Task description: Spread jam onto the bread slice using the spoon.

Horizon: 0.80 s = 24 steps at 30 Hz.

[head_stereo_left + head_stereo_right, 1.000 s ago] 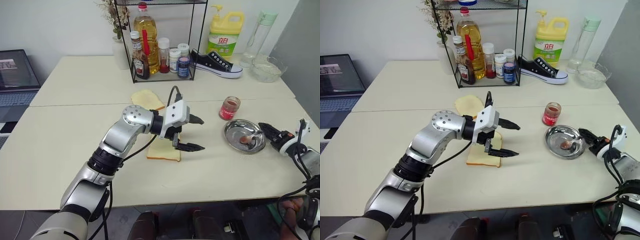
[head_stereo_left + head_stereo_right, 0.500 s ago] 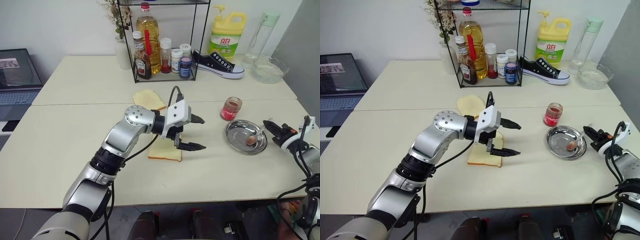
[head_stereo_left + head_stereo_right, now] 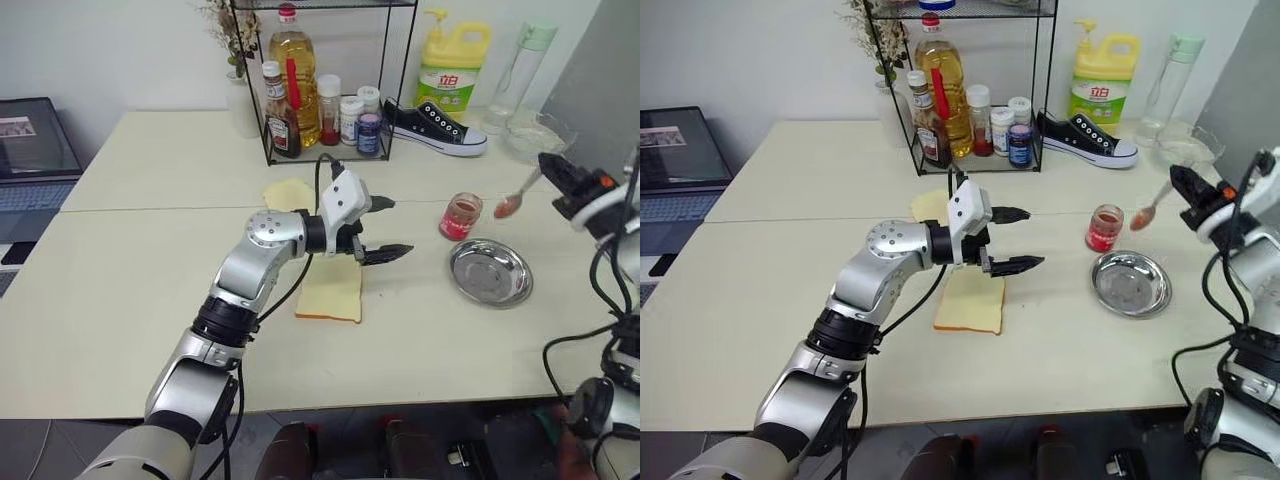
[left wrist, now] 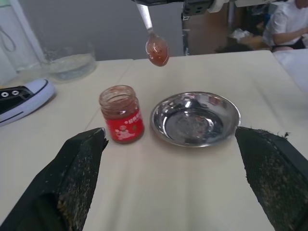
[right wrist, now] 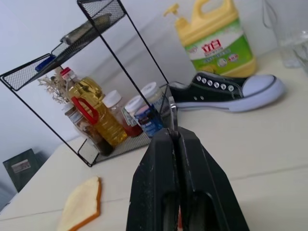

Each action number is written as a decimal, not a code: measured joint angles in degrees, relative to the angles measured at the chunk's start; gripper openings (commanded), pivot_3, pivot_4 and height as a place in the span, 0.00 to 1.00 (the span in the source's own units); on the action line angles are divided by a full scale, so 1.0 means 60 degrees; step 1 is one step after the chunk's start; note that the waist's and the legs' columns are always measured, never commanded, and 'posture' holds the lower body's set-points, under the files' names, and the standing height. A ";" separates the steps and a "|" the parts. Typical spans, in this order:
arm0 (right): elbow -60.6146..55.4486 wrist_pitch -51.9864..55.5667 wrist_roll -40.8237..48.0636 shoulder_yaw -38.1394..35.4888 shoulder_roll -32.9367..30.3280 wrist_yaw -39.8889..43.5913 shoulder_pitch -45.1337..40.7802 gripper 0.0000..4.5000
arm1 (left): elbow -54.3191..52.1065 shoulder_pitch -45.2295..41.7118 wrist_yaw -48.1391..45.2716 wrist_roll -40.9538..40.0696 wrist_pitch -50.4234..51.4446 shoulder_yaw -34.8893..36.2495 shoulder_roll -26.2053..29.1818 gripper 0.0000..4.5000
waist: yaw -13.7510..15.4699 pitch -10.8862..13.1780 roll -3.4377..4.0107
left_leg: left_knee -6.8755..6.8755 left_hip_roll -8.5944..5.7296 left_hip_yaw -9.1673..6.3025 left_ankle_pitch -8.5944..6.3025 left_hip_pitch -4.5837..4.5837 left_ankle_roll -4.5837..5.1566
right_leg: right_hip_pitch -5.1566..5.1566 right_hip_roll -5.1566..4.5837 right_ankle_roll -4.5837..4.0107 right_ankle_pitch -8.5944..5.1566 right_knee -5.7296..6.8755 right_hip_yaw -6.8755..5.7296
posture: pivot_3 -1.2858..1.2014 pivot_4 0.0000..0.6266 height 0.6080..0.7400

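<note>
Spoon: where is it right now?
The spoon is in the air on the robot's right, held by the right gripper, its jam-stained bowl above the table between jam jar and steel dish.

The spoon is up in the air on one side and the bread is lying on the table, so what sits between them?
In the left eye view, the jam jar and the round steel dish stand between the raised spoon and the bread slice, along with the open left gripper.

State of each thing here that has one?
Spoon: lifted clear of the dish, jam in its bowl.
Right gripper: shut on spoon.
Left gripper: open, above bread slice.
Bread slice: flat, bare.
Jar: upright, lidless.
Dish: empty.
</note>
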 measured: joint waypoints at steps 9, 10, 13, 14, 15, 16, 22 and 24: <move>0.1234 -0.3106 -0.2837 0.2264 0.0360 -0.0119 -0.0870 0.00 | 0.0581 -0.0140 0.0472 0.0285 -0.0627 0.0042 -0.0391 1.00 | 0.0028 0.0001 0.0001 | -0.0002 -0.0016 0.0012 0.0001 -0.0008 -0.0002 | -0.0014 0.0000 0.0001 0.0000 0.0001 -0.0002 | 0.52 0.24 1.00; 0.1386 -0.3345 -0.3056 0.2396 0.0393 -0.0057 -0.0870 0.00 | 0.0574 -0.0135 0.0485 0.0285 -0.0626 0.0042 -0.0423 1.00 | 0.0019 0.0001 0.0001 | -0.0002 -0.0016 0.0012 0.0002 -0.0007 -0.0002 | -0.0016 0.0000 0.0001 0.0000 0.0003 -0.0002 | 0.52 0.24 1.00; 0.1630 -0.3901 -0.3438 0.2597 0.0488 0.0056 -0.0869 0.00 | 0.0486 -0.0084 0.0492 0.0283 -0.0611 0.0040 -0.0450 1.00 | 0.0009 0.0001 0.0001 | -0.0003 -0.0010 0.0010 0.0002 -0.0007 -0.0003 | -0.0019 0.0000 0.0000 0.0000 0.0004 -0.0002 | 0.52 0.24 1.00; 0.1725 -0.4064 -0.3513 0.2636 0.0508 0.0071 -0.0869 0.00 | 0.0464 -0.0073 0.0494 0.0283 -0.0599 0.0040 -0.0446 1.00 | 0.0009 0.0001 0.0001 | -0.0003 -0.0008 0.0009 0.0002 -0.0006 -0.0003 | -0.0018 0.0000 0.0000 0.0000 0.0004 -0.0003 | 0.52 0.24 1.00; 0.1809 -0.4189 -0.3565 0.2656 0.0543 0.0091 -0.0866 0.00 | 0.0447 -0.0064 0.0495 0.0283 -0.0593 0.0040 -0.0444 1.00 | 0.0008 0.0001 0.0001 | -0.0003 -0.0007 0.0009 0.0002 -0.0006 -0.0003 | -0.0019 0.0000 0.0000 0.0000 0.0004 -0.0003 | 0.52 0.24 1.00; 0.1892 -0.4307 -0.3605 0.2666 0.0601 0.0105 -0.0861 0.00 | 0.0441 -0.0060 0.0496 0.0282 -0.0587 0.0041 -0.0439 1.00 | 0.0008 0.0001 0.0001 | -0.0003 -0.0007 0.0008 0.0002 -0.0006 -0.0003 | -0.0018 0.0000 0.0000 0.0000 0.0004 -0.0003 | 0.52 0.24 1.00; 0.2329 -0.4981 -0.4141 0.2877 0.1039 0.0141 -0.0635 0.00 | 0.0435 -0.0060 0.0499 0.0279 -0.0553 0.0041 -0.0414 1.00 | 0.0001 0.0001 0.0001 | -0.0003 -0.0007 0.0009 0.0002 -0.0005 -0.0003 | -0.0018 0.0000 0.0000 0.0000 0.0005 -0.0003 | 0.52 0.24 1.00; 0.2495 -0.5131 -0.4289 0.3014 0.1195 0.0139 -0.0550 0.00 | 0.0435 -0.0063 0.0499 0.0277 -0.0542 0.0042 -0.0415 1.00 | -0.0004 0.0001 0.0002 | -0.0003 -0.0007 0.0009 0.0002 -0.0005 -0.0004 | -0.0018 0.0000 0.0000 0.0000 0.0006 -0.0003 | 0.52 0.24 1.00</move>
